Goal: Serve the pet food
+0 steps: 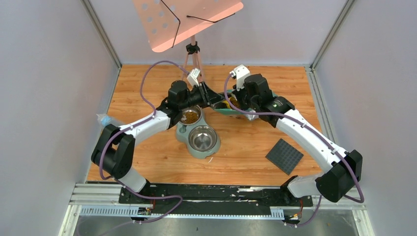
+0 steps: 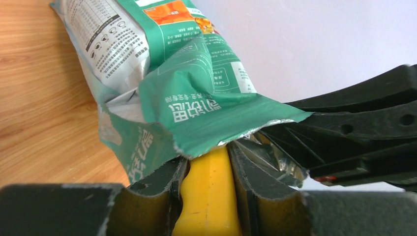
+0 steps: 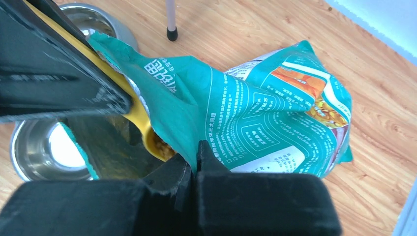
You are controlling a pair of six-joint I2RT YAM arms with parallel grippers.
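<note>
**While the bag mouth is pinned open, the scoop should come out level**

Because the yellow plastic scoop [image 2: 209, 196] sits deep in the mouth of the teal-green foil bag [image 3: 255, 113], the step in hand looks like drawing a load out for the bowls. The left jaws are clamped on the scoop's handle, one on each side, at the bottom centre of the left wrist view. The right jaws are pressed together on the bag's torn lip, at the bottom centre of the right wrist view, holding the mouth open. Small brown kibble pellets [image 3: 164, 146] fill the scoop's cup inside the bag, left of centre in that view. More kibble lies in the farther steel bowl [image 1: 190, 116] of the pale green double feeder [image 1: 181, 132] at the centre of the overhead view, while the nearer steel bowl [image 1: 202, 138] looks empty.

To do it well, the left arm should probably withdraw along the handle's line with the cup level, clearing the crumpled foil that drapes over it. A snag there could tip pellets onto the wooden bench [image 1: 246, 142]. The right jaws are best left gripping until the cup is clear, since the bag is held up by its lip. The feeder is near the bag, so the carry is short, and tipping low over a bowl would limit bounce.
</note>
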